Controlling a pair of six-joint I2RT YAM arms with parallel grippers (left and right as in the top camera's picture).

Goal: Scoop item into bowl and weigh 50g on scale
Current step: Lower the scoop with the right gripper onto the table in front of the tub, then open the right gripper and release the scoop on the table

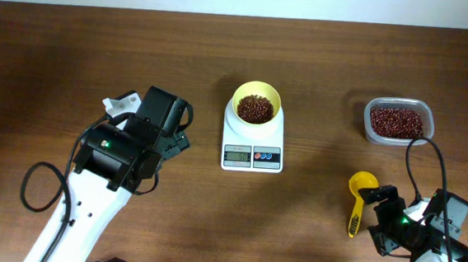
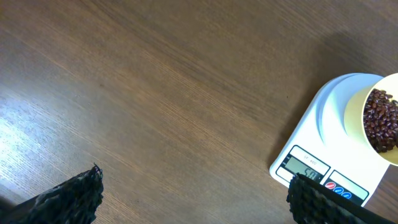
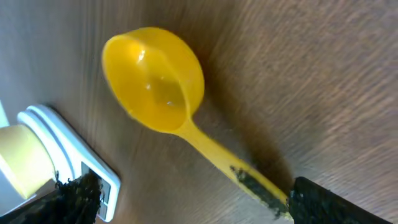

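The white scale [image 1: 238, 136] stands mid-table with the yellow bowl [image 1: 239, 97] on its platform. Dark red-brown beans [image 1: 256, 109] lie in the bowl. More beans [image 1: 396, 122] fill a clear container [image 1: 399, 101] at the right. A yellow scoop [image 1: 361, 185] lies empty on the table. My right gripper [image 1: 379, 217] is open beside its handle; in the right wrist view the scoop [image 3: 155, 81] lies ahead of the jaws [image 3: 193, 199], its handle end next to the right finger. My left gripper [image 1: 183, 127] is open and empty left of the scale [image 2: 323, 124].
In the left wrist view the bowl [image 2: 354, 112] and its beans [image 2: 380, 121] show at the right edge, and the scale's display is lit but partly hidden by a finger. A black cable loops near each arm base.
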